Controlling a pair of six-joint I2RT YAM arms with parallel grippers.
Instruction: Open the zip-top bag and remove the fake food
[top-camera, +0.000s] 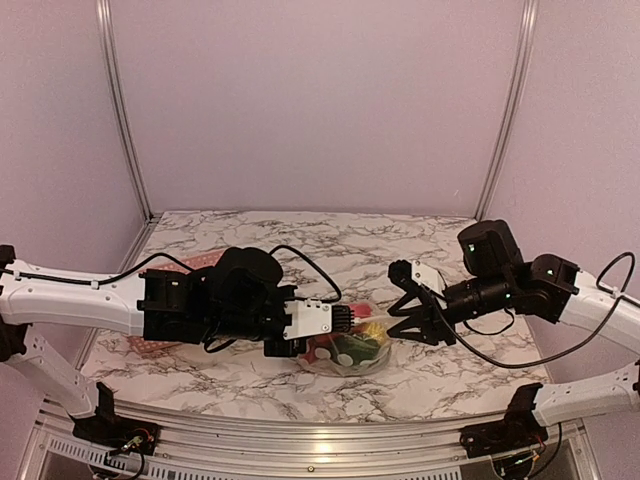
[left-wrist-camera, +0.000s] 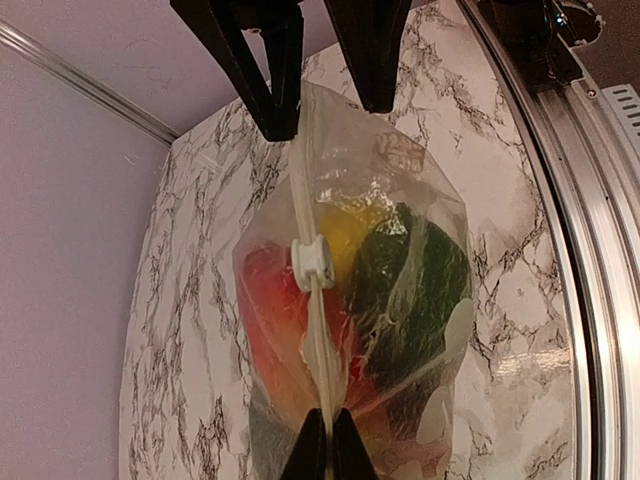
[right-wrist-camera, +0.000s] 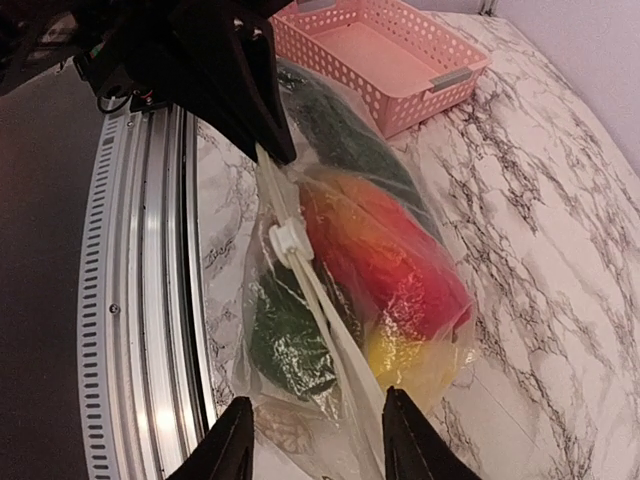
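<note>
Clear plastic zip-top bag (left-wrist-camera: 400, 190) pinched at its left end by left claw (left-wrist-camera: 328, 445); right claw (left-wrist-camera: 328, 115) half-wide, straddling right end. Looks early: seemingly sealed, fake food (left-wrist-camera: 405, 290) inside.

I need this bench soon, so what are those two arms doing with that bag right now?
The left gripper is shut on one end of the zip strip of a crinkly transparent plastic zip-top bag. The right gripper has its fingers apart around the opposite end, not yet gripping. The white slider sits partway along the strip. The glossy red, yellow and green fake food is all inside the bag.
</note>
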